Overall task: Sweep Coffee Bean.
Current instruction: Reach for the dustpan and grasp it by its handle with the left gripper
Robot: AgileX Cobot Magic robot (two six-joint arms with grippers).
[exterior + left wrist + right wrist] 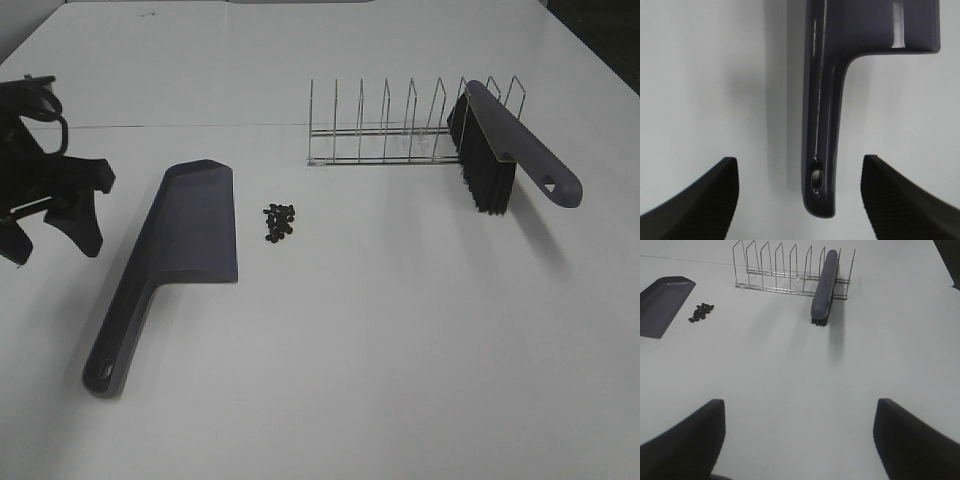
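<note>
So here's the setup, using the dustpan as my reference point. It lies flat on the white table with its handle pointing back toward the robot's side. I'd guess that's on purpose, since the handle end is the part an arm can get at.

The left gripper is lined up on exactly that. In the left wrist view its jaws are spread wide, one finger on each side of the handle's tip, right by the hanging hole. Neither one is touching it, so nothing is gripped yet. Looks to me like it's set up to close on the handle, but that's just my read.

The coffee beans sit in one tight little pile just beside the dustpan's wide blade, on the side away from the left arm. There's a small gap, so they aren't touching the pan. Being that close seems handy, because a short push would get them onto it.

The brush is well apart from the dustpan, out past the beans. It's propped in the end slots of a wire rack, bristles down and handle sticking up and out. My guess is the rack holds it that way so the handle is free to grab.

The right gripper is fully open and holding nothing, with only bare table between its fingers. It's back from the brush and further still from the dustpan. No sweeping has started as far as I can tell.
</note>
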